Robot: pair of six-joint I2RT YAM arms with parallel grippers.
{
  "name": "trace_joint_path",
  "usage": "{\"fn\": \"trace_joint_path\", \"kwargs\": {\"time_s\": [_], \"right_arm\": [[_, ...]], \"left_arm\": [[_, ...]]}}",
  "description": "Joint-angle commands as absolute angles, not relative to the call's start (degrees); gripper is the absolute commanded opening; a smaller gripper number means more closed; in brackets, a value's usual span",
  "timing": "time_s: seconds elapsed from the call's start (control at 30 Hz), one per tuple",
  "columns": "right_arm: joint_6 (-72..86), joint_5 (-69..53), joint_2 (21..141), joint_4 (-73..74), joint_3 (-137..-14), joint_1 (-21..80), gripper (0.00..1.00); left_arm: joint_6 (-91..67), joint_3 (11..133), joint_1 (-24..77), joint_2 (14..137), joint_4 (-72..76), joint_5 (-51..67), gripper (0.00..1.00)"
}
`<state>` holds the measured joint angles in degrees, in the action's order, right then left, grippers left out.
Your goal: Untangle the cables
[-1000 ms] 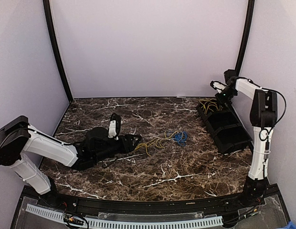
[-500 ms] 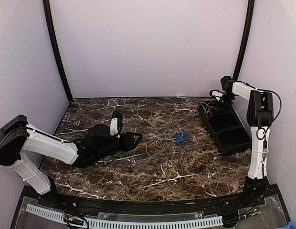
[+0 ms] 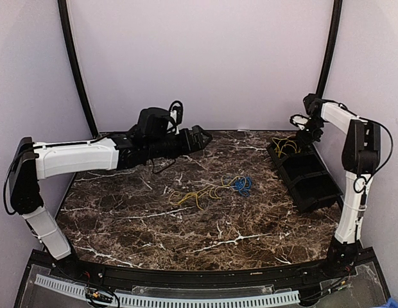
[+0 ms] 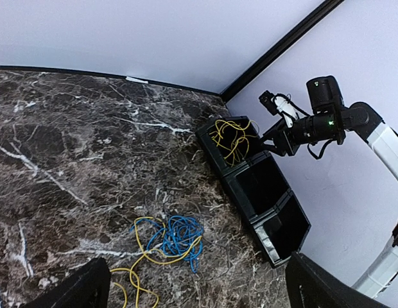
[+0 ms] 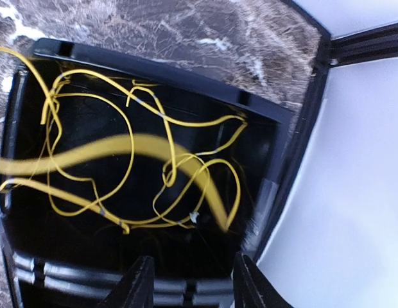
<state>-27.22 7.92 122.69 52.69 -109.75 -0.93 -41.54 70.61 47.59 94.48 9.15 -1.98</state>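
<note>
**Cables: one yellow lot binned, mixed tangle on counter**

Cables lie in two places. A mixed tangle (image 3: pixel 224 187) sits mid-counter: a blue bundle (image 4: pixel 176 234) with yellow strands (image 3: pixel 192 194) trailing from it toward the left. A second lot (image 5: pixel 141 167), yellow only, lies loose in the far compartment of the black bin (image 3: pixel 311 200) at the right edge of the counter (image 3: pixel 135 224).

Left jaws are spread wide and hold nothing. They are raised near the middle of the counter's back edge, well apart from the tangle. Right jaws stand apart above the bin's far compartment with nothing between the tips. A blurred yellow strand crosses the right wrist view, and whether it touches a finger cannot be told.

Assessment: the task looks partly done, and the mixed tangle is the likely next item. Recommended method: one arm pins the blue bundle, the other takes a yellow strand near its free end. Draw it slowly and low along the counter, and stop if the blue loops tighten.

Markings: no brand, label or writing is legible in any view.
</note>
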Motion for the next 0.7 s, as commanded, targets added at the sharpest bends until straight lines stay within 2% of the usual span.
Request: {"fn": "trace_joint_path", "kwargs": {"time_s": [0.0,0.23,0.43,0.67], "right_arm": [[-26.37,9.46,116.37,55.24,-109.23,-1.23,0.47],[-26.42,7.26,111.91,54.15,-108.46,-1.05,0.53],[-28.13,5.25,112.09,41.75,-101.39,-1.05,0.50],[-28.83,5.77,118.16,35.81,-104.17,-1.05,0.49]], "left_arm": [[-40.55,80.40,46.47,98.61,-6.22,8.83,0.99],[-42.84,86.98,46.09,95.21,-3.39,3.64,0.99],[-53.28,82.56,44.37,88.60,17.04,5.72,0.99],[-67.84,88.84,42.34,93.44,30.29,17.25,0.99]]}}
